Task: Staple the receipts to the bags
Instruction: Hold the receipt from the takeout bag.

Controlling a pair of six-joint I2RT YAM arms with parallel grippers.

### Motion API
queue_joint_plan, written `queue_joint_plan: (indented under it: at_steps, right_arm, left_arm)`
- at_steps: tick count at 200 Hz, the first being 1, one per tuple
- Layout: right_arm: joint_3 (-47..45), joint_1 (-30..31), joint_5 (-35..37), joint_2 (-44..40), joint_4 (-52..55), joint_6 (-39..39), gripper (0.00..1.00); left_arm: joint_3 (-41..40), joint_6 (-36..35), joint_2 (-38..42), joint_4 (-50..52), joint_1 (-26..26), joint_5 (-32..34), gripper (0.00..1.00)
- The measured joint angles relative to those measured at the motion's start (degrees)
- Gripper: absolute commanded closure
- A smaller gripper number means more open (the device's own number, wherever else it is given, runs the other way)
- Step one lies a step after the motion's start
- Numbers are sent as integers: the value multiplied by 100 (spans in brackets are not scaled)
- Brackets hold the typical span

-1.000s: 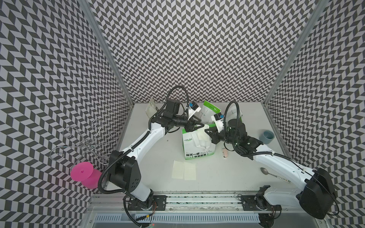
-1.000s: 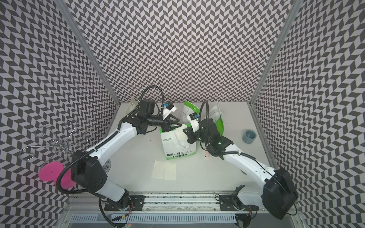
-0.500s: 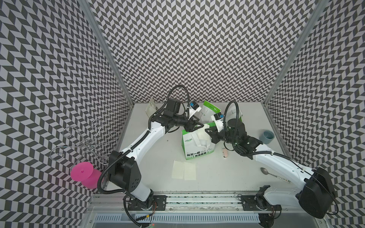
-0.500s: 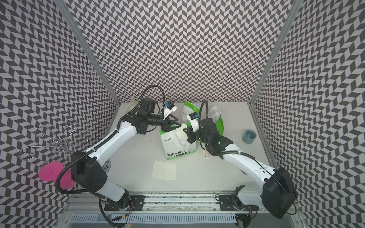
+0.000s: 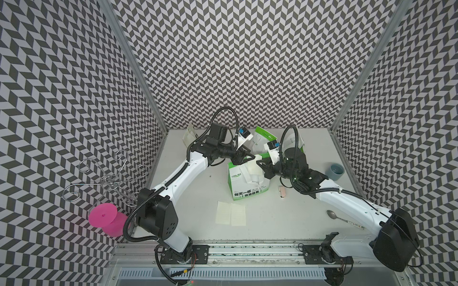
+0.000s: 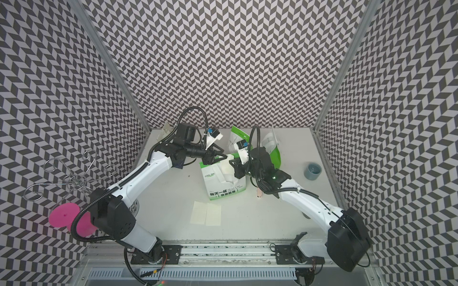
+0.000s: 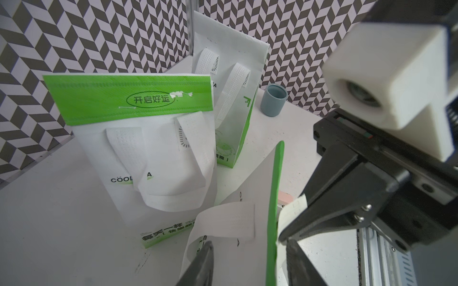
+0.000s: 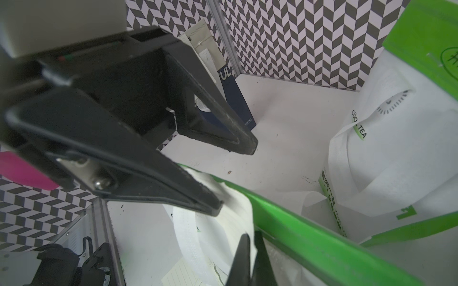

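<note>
**At mid-table, two pincers meet at one bag's rim**

Near the middle of the table point(image 5: 272, 222) we see a green-and-white bag point(image 5: 244, 184) standing with its printed face toward the front rail. Our right pincer point(image 5: 259, 164) is closed tight at the bag's top edge. In the left wrist view it appears to pinch a cream receipt point(image 7: 295, 210) against the green rim. Our left pincer point(image 5: 245, 159) faces it from the opposite side with its jaws parted about halfway. The left jaws straddle the same rim without gripping anything.

Two more receipts point(image 5: 231, 213) lie flat and side by side on the table in front of the bag, apart from it. The small stapler point(image 5: 282, 192) lies on the table just beside the bag, under the right arm and apart from both pincers.

Behind, a second green bag point(image 7: 138, 99) with a folded-over flap and a third green bag point(image 7: 230, 44) stand near the back wall. A navy bag point(image 8: 238, 104) leans in the back left corner. We also note a grey-blue cup point(image 5: 334, 172) by the right wall.
</note>
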State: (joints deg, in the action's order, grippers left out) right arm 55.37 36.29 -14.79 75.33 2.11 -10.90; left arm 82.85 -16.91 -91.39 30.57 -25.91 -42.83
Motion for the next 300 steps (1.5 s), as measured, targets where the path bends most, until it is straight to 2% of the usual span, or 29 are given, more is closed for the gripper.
queue_joint_plan:
  at_steps: [35,73,99,136,166,184,230,263,300]
  right_arm:
    - [42,0,22,2,-2,7,100]
    - [48,2,74,37,7,61,100]
    - [66,0,98,79,17,96,100]
    - [96,2,103,90,72,155,100]
    - [136,2,142,98,142,192,100]
    - [138,2,157,101,164,197,100]
    - [138,33,157,153,175,197,100]
    - [138,63,160,168,179,214,100]
    - [160,72,199,208,188,216,100]
  left_arm:
    - [11,-37,0,13,0,0,67]
    - [22,-46,0,44,-9,13,67]
    - [31,-105,-7,57,-9,22,55]
    - [35,-118,-11,66,-9,61,62]
    - [59,-125,-11,116,-24,188,60]
    - [74,-109,-11,151,-37,278,55]
    - [227,-55,-85,428,-42,420,58]
    - [236,-28,-131,470,-70,417,67]
    - [236,-52,-160,566,-107,417,89]
